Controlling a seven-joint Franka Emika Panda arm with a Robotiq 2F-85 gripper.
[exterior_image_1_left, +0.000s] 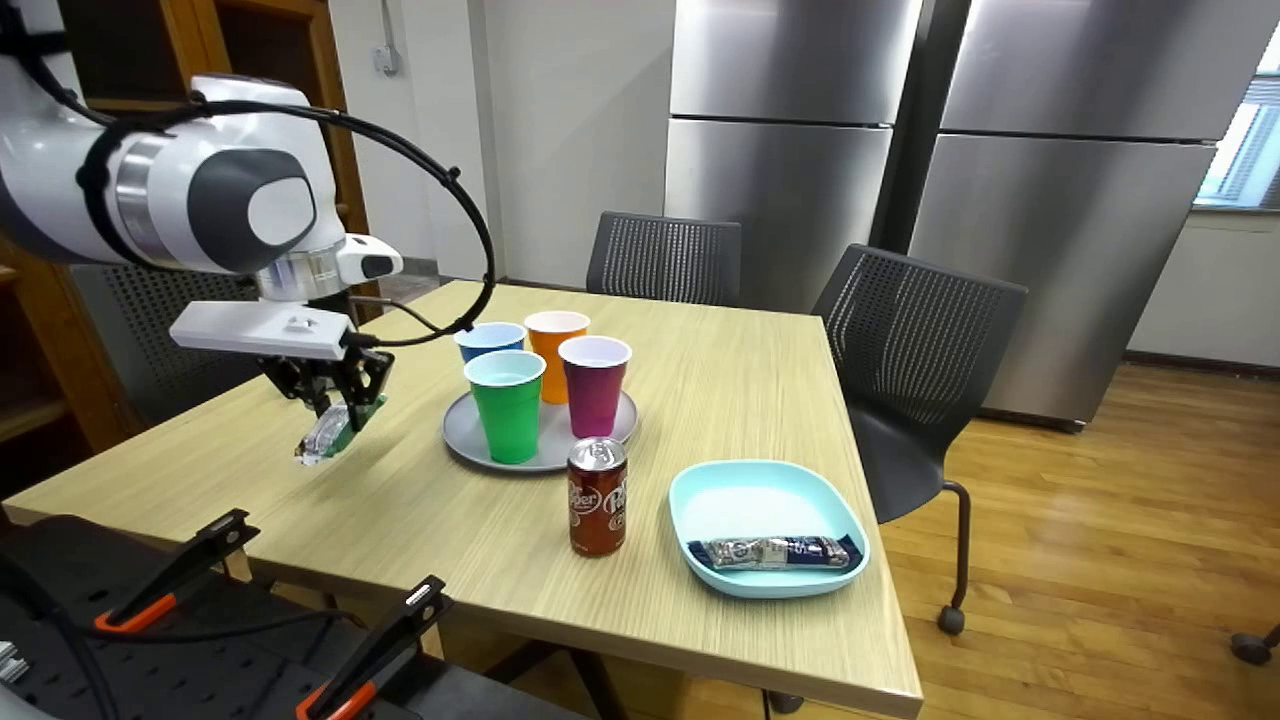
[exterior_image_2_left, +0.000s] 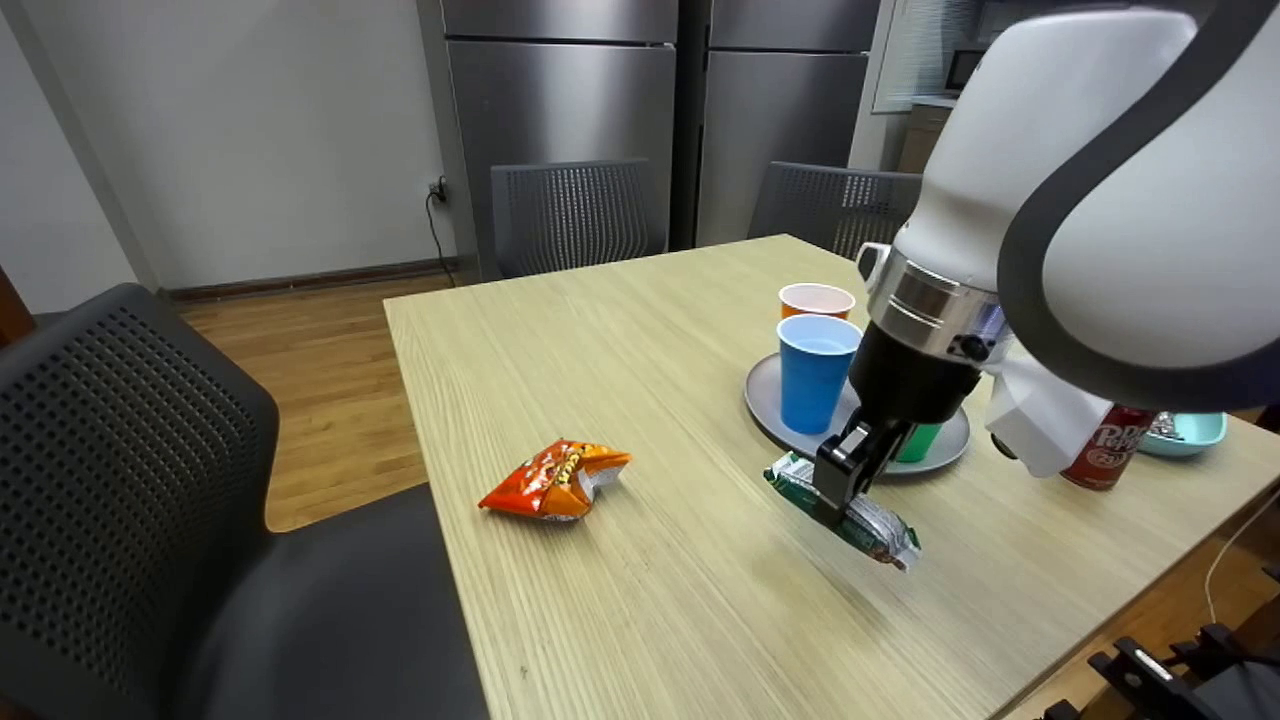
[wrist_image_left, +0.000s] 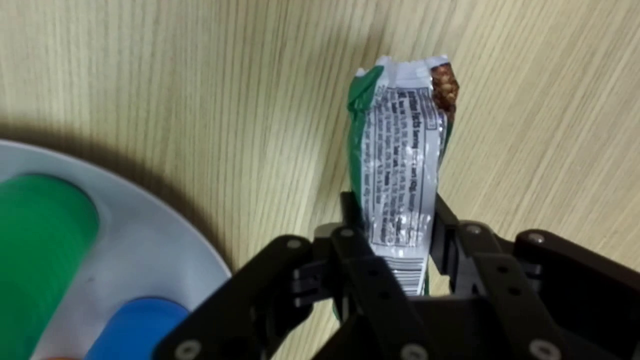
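Note:
My gripper (wrist_image_left: 395, 217) is shut on a green-and-silver wrapped snack bar (wrist_image_left: 400, 160), with one finger on each long side. The bar shows in both exterior views (exterior_image_1_left: 328, 436) (exterior_image_2_left: 880, 525), tilted and held a little above the table. The gripper also shows in both exterior views (exterior_image_1_left: 342, 405) (exterior_image_2_left: 835, 490). Nearest to it is a grey plate (exterior_image_1_left: 462, 430) bearing a green cup (exterior_image_1_left: 510, 412), a blue cup (exterior_image_2_left: 815, 380), an orange cup (exterior_image_1_left: 553, 345) and a purple cup (exterior_image_1_left: 595, 390). The plate's edge shows at the wrist view's lower left (wrist_image_left: 150, 235).
A soda can (exterior_image_1_left: 597, 505) stands beside the plate. A turquoise dish (exterior_image_1_left: 760, 480) near the table corner holds another wrapped bar (exterior_image_1_left: 775, 552). An orange snack bag (exterior_image_2_left: 555, 480) lies on the table (exterior_image_2_left: 600, 350). Chairs (exterior_image_1_left: 900, 370) stand around it. Clamps (exterior_image_1_left: 385, 645) sit at its edge.

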